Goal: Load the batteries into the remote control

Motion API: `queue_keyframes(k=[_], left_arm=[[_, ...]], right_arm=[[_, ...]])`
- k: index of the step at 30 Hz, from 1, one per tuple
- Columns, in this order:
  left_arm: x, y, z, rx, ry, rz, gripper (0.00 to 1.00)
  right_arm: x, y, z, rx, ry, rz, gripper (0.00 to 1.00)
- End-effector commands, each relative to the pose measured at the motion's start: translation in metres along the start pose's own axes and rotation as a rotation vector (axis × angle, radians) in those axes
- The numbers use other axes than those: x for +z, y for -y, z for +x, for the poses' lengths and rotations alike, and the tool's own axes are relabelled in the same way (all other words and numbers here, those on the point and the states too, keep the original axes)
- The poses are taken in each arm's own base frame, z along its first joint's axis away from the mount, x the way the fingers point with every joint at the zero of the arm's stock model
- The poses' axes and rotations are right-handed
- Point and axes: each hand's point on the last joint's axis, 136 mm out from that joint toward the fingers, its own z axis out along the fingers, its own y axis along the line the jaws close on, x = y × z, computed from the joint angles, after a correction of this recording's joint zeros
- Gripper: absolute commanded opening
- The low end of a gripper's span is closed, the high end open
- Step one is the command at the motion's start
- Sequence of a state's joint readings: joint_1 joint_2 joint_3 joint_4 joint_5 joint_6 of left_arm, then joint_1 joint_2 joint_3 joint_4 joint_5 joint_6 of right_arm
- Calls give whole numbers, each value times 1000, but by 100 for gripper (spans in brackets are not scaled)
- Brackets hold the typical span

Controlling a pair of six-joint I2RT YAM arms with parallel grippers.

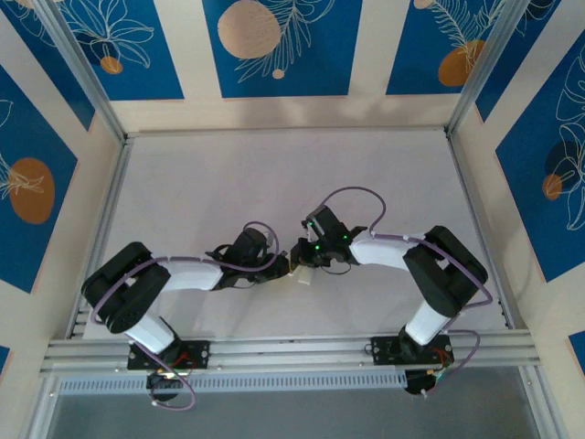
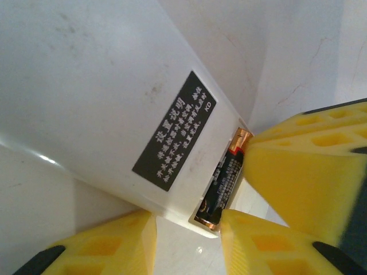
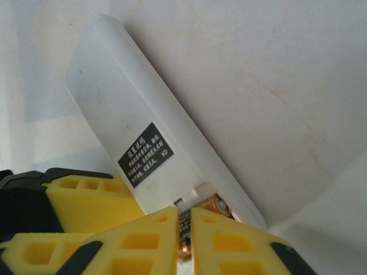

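Left arm: it reaches from its base at the near-left edge of the table [image 1: 274, 183] in towards the middle.
Left gripper [image 1: 279, 266]: part open at a corner of the remote control [image 1: 301, 275]. In the left wrist view only one corner of the handset's near end sits between the gripper's [image 2: 188, 224] two yellow fingers [image 2: 109, 246].
Remote control, place: it is at the middle of the table, between the two grippers and nearer the arm bases than the far wall.
Remote control, face: the white body [image 2: 86, 86] has its back turned to both wrist cameras. A dark label [image 2: 175, 130] with pale print lies across its width.
Compartment: it is open, at the end of the remote control [image 3: 120, 91] that the left gripper is next to, just past the label [image 3: 146, 154].
Battery [image 2: 225, 182]: one dark cell with a gold end lies in the open compartment, crosswise to the handset and parallel to the label's long side. Its gold end [image 3: 216, 204] points to the remote's right edge.
Right gripper [image 1: 313, 262]: its tip is over the compartment. In the left wrist view a yellow finger [image 2: 309, 166] touches the battery's gold end.
Right gripper, jaws: in its own camera the gripper's [image 3: 184, 215] fingers [image 3: 143, 246] stand almost together, and the battery's dark body shows in the thin slit between them. I cannot tell whether they pinch the cell or only rest on it.
Right arm: it comes in from the near-right base, with the elbow out to the right.
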State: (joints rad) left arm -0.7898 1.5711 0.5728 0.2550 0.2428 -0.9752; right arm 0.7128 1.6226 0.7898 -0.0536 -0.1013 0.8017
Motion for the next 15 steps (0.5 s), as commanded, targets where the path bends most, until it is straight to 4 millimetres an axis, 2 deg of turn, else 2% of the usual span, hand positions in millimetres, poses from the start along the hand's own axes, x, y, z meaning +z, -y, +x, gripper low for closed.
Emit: queue_keyframes(k=[1,7,15], left_arm=[[-4,-17,6,37,-17,-93,37],[-14,-1,-4,62,18,-44,37],[-22,2,-6,61,35,-33,35]], right_arm=[[-25,-10,-9,-28,44,-20,18],[-40,-3,-16,-17,38,-55,27],[-28,-2,-10,-27,-25,-87,29]])
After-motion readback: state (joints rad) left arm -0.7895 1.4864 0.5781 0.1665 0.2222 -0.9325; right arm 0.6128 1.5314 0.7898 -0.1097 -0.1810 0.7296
